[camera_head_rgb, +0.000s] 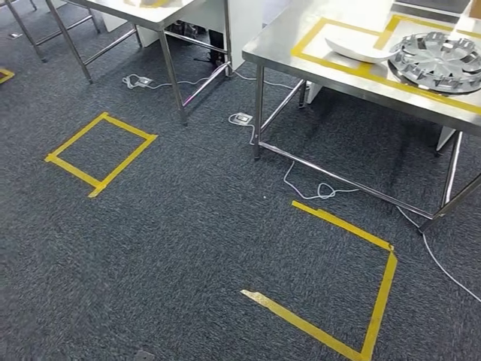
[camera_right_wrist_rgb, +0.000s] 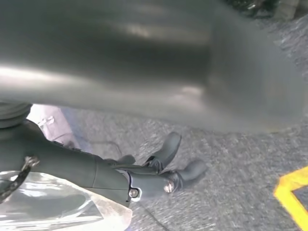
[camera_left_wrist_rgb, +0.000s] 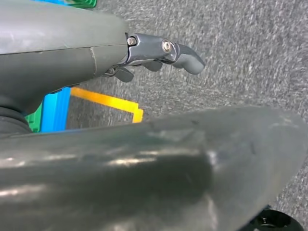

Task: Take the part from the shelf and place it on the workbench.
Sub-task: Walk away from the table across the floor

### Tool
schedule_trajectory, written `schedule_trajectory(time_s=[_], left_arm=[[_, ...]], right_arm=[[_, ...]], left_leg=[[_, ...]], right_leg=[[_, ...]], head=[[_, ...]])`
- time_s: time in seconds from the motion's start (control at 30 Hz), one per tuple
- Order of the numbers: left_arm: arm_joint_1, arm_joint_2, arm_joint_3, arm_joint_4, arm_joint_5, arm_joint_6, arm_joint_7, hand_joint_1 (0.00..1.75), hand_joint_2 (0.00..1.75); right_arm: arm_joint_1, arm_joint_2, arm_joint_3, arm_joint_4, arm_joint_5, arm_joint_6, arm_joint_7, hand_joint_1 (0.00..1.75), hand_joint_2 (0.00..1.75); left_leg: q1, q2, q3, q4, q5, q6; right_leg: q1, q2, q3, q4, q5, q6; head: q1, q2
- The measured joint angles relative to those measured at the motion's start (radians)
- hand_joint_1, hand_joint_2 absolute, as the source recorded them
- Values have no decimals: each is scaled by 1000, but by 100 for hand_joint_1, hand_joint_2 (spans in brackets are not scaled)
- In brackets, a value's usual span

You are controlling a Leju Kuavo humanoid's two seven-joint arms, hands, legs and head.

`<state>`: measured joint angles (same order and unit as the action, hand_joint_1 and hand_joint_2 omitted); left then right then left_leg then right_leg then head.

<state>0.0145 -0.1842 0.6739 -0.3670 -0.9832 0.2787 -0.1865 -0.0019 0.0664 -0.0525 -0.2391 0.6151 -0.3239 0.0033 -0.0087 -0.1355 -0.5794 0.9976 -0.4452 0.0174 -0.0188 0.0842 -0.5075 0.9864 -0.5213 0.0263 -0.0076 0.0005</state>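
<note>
Closest to us, our left hand [camera_left_wrist_rgb: 160, 55] hangs over the dark carpet [camera_left_wrist_rgb: 236, 57] with its fingers stretched out nearly straight and close side by side, and nothing between them. The thick grey thumb crosses the lower part of that wrist view, blurred. Beyond the fingers lie a strip of yellow tape [camera_left_wrist_rgb: 109, 102] on the carpet and the edge of blue and green crates [camera_left_wrist_rgb: 54, 111].

Our right hand [camera_right_wrist_rgb: 160, 171] also hangs above the carpet. Its fingers are loosely spread, slightly curled and apart, gripping nothing. A clear, glossy plastic sheet [camera_right_wrist_rgb: 54, 207] shows beside the wrist; we cannot tell whether it touches the hand. A corner of yellow tape [camera_right_wrist_rgb: 292, 192] lies on the carpet past the fingertips.

From the head view, a taped yellow outline [camera_head_rgb: 340, 286] lies nearest on the floor, and a smaller taped square [camera_head_rgb: 101, 153] lies farther off. White cables [camera_head_rgb: 318, 188] run under the steel worktop [camera_head_rgb: 283, 49]. On that worktop, inside yellow taped frames, a white curved part [camera_head_rgb: 355, 51] lies near the front edge, and a silver wheel-cover part [camera_head_rgb: 440, 62] lies toward the right end. A second steel table [camera_head_rgb: 142, 15] stands farther back.
</note>
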Motion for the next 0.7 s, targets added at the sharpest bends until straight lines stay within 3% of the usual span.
schedule_trajectory(time_s=[0.03, 0.07, 0.1, 0.17, 0.23, 0.27, 0.33, 0.4, 0.47, 0.5, 0.53, 0.6, 0.67, 0.7], left_arm=[[1, 1, 0, 0, 0, 0, 0, 0, 0], [2, 2, 1, 0, -1, 0, 0, 0, 0], [1, 2, 1, 0, -1, 0, 0, 0, 0], [-3, 2, 1, 0, -3, 0, 0, 0, 0], [-4, 2, 1, 0, -4, 0, 0, 0, 0], [-2, 2, 1, 0, -4, 0, 0, 0, 0], [0, 2, 1, 0, -4, 0, 1, 0, 0], [-3, 3, 1, 0, -4, 0, 1, 0, 0], [-5, 3, 1, 0, -4, -1, 1, 0, 0], [-4, 3, 1, 0, -4, 0, 1, 0, 0], [-2, 3, 1, 0, -4, 0, 1, 0, 0], [0, 3, 2, 0, -4, 0, 1, 0, 0], [-3, 3, 4, 0, -4, 0, 1, 0, 0], [-4, 2, 4, 0, -4, 0, 1, 0, 0]], right_arm=[[0, 0, 3, 0, 3, 0, 1, 0, 0], [0, 0, 6, 0, 7, 0, 1, 0, 0], [1, 0, 9, 0, 11, -1, 1, 0, 0], [4, -1, 14, 0, 17, -2, 2, 0, 0], [5, -1, 19, 0, 21, -2, 3, 0, 0], [4, -1, 21, 0, 23, -2, 3, 0, 0], [2, -1, 24, 0, 26, -2, 3, 0, 0], [1, -1, 27, 0, 28, -2, 3, 0, 0], [0, -2, 30, 0, 29, -2, 2, 0, 0], [-2, -2, 32, 0, 30, -3, 2, 0, 0], [-4, -2, 33, 0, 31, -3, 2, 0, 0], [-8, -2, 37, -1, 32, -4, 2, 0, 0], [-6, -3, 40, -1, 32, -4, 2, 0, 0], [-3, -3, 41, -1, 32, -4, 2, 0, 0]], left_leg=[[0, 2, -4, 3, -1, -6], [-1, 21, -11, 18, -11, -12], [-1, 51, -27, 52, -34, -19], [5, 111, -83, 176, -102, -33], [13, 126, -130, 280, -139, -43], [17, 129, -129, 282, -128, -45], [21, 146, -70, 175, -64, -46], [15, 185, -4, 50, -24, -38], [7, 199, 14, 10, -28, -22], [7, 188, 12, 9, -27, -13], [7, 178, 12, 7, -26, -6], [10, 159, 13, 2, -22, 8], [11, 138, 13, 0, -20, 17], [9, 125, 13, 0, -20, 20]], right_leg=[[-1, -13, 3, -3, 3, -5], [-3, -28, 6, -7, 6, -10], [-6, -44, 8, -10, 7, -14], [-4, -79, 10, -12, 5, -19], [-3, -112, 11, -11, 2, -20], [-3, -127, 12, -11, 0, -19], [-4, -152, 20, -11, -6, -14], [0, -174, 23, -10, -15, -2], [5, -193, 26, -12, -22, 10], [5, -203, 32, -14, -24, 16], [3, -203, 36, -14, -28, 21], [-1, -161, 25, 23, -57, 29], [-2, -104, -36, 149, -121, 30], [-1, -92, -76, 224, -149, 30]], head=[[0, 0], [-4, 0], [-9, 0], [-18, 0], [-18, 0], [-18, 0], [-19, 0], [-19, 0], [-18, 0], [-17, 0], [-17, 0], [-13, 0], [-8, 0], [-8, 0]])
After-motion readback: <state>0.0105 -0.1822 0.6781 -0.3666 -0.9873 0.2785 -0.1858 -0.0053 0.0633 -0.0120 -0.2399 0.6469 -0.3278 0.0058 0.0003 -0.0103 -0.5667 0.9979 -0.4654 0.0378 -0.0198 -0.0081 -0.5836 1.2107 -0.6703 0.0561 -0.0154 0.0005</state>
